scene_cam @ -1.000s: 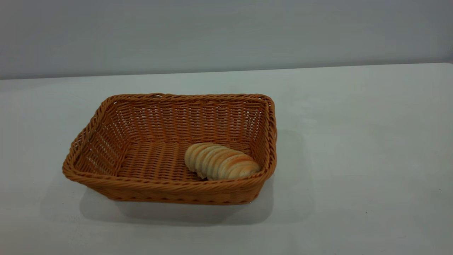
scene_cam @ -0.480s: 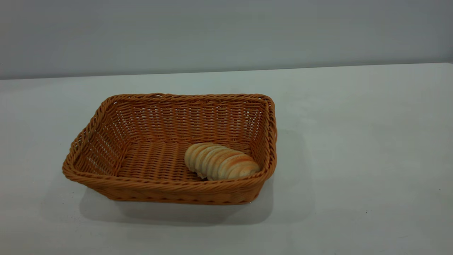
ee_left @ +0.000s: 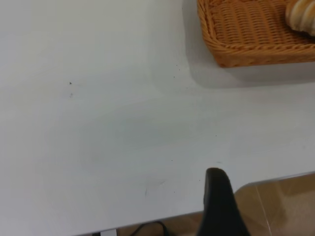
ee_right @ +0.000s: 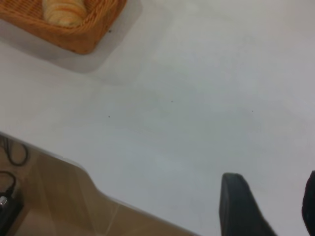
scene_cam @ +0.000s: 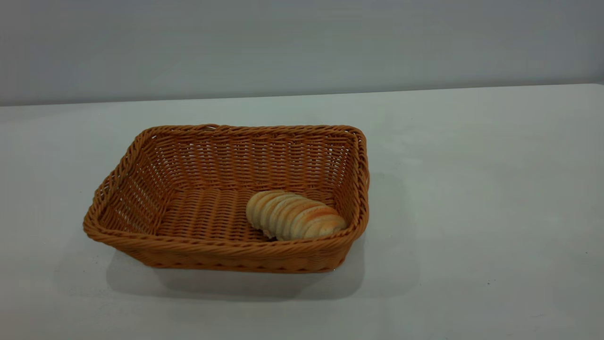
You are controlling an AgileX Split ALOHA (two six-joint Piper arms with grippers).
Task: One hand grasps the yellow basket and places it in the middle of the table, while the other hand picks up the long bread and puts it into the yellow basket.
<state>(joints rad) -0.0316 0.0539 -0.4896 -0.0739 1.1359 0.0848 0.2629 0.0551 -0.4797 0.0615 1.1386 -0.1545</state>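
The long bread (scene_cam: 295,220) lies inside the yellow basket (scene_cam: 226,250) on the table (scene_cam: 472,189).

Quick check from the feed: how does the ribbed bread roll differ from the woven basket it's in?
The orange-tan woven wicker basket is far bigger than the pale cream ribbed bread roll. The basket is rectangular with sloped sides and a braided rim; the roll is oblong with orange-brown crosswise ridges. The basket stands on the white table; the roll lies inside it, near its right end. Both share warm orange tones.

Right gripper (ee_right: 268,206) parted; left gripper (ee_left: 221,206) withdrawn.
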